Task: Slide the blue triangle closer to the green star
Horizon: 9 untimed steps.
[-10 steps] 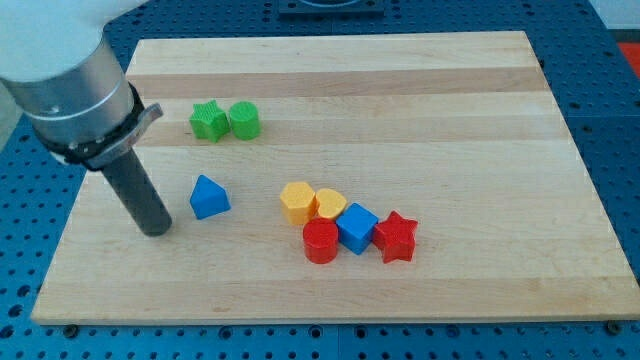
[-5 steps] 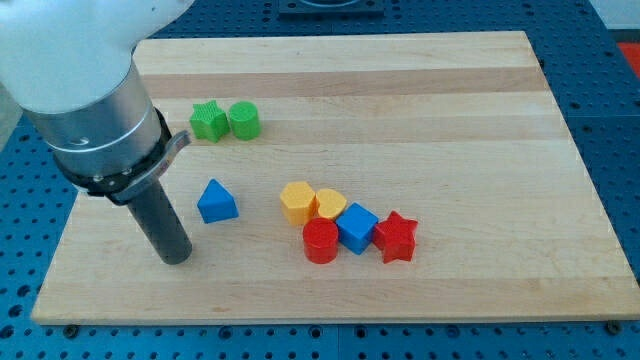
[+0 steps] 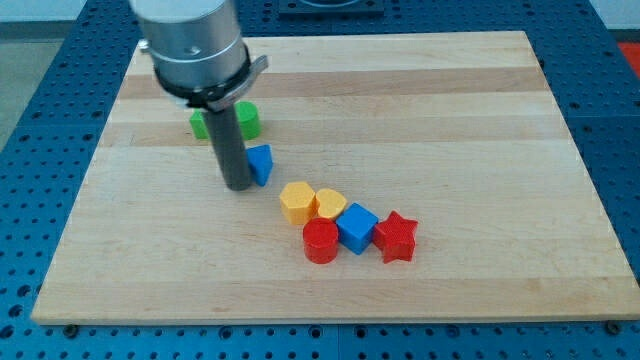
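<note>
The blue triangle [image 3: 262, 163] lies on the wooden board, just below the two green blocks, partly hidden behind my rod. My tip [image 3: 240, 185] rests on the board touching the triangle's left side. The green star [image 3: 201, 124] sits at the upper left, mostly covered by the rod; only its left edge shows. A green cylinder-like block [image 3: 248, 118] sits right next to the star, directly above the blue triangle with a small gap.
A cluster lies at the board's lower middle: an orange-yellow block [image 3: 296, 201], a yellow heart [image 3: 329, 204], a red cylinder [image 3: 321, 241], a blue cube [image 3: 357, 228] and a red star [image 3: 395, 237]. The wooden board [image 3: 450, 120] sits on a blue perforated table.
My tip has swept from the board's lower left up and to the right. The blue triangle has moved up and right, and now sits just below the green blocks.
</note>
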Tool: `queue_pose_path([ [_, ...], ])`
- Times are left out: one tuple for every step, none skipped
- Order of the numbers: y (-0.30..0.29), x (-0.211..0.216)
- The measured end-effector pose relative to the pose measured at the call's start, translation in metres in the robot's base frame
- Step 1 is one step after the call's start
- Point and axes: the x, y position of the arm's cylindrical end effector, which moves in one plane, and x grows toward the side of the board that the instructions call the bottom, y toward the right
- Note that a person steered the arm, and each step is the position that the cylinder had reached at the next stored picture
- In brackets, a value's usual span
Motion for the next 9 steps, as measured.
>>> queue_pose_path([
  [0.022, -0.02],
  [0.038, -0.034],
  [0.044, -0.035],
  [0.056, -0.023],
  [0.077, -0.019],
  [0.079, -0.023],
  [0.079, -0.04],
  [0.079, -0.05],
  [0.079, -0.05],
])
